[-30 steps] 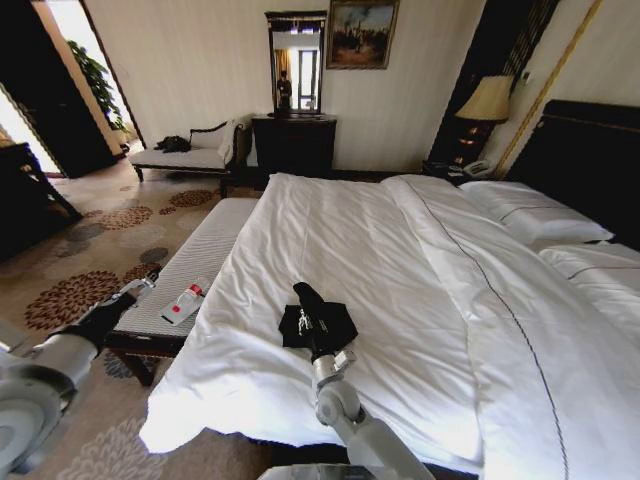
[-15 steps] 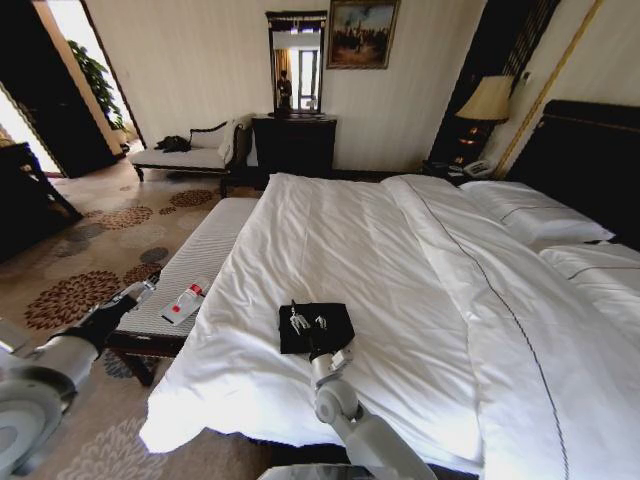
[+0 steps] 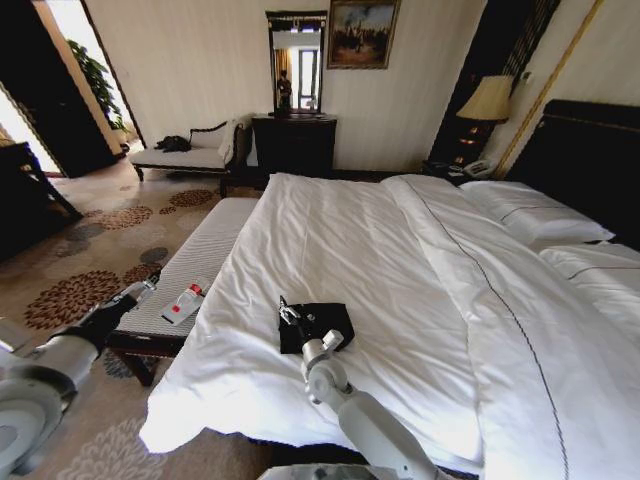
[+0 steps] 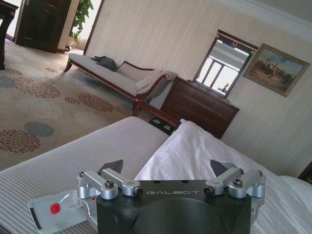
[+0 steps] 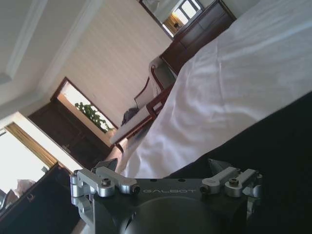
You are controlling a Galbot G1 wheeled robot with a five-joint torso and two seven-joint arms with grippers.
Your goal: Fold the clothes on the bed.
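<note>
While pale striped walls and a flower-patterned carpet [image 3: 90,290] framed the room, the bed [image 3: 400,270] took up most of the head view, its white duvet reaching from the near edge at 6 o'clock up to the pillows [image 3: 535,215] and dark headboard [image 3: 590,150] at 2 o'clock. At 12 o'clock stood a dark dresser [image 3: 293,143] with a mirror [image 3: 296,62] on it and a framed painting [image 3: 361,33] beside that; a lit lamp [image 3: 487,100] was at 1 o'clock. A cream chaise longue [image 3: 190,152] sat at 11 o'clock, with something dark lying on its seat. Along the bed's foot, at 9 o'clock, ran a striped upholstered bench [image 3: 195,265] carrying a flat clear packet [image 3: 183,302] with a red spot.

Near the middle of the view, toward the bed's near side, lay the black T-shirt [image 3: 322,322], folded into a compact rectangle on the duvet. The right claw [image 3: 290,316] was over the shirt's left edge; its wrist view showed the fingers spread wide with nothing between them, black cloth just below. The left claw [image 4: 168,170] hung at 8 o'clock, off the bed and above the bench, fingers likewise spread and empty.
</note>
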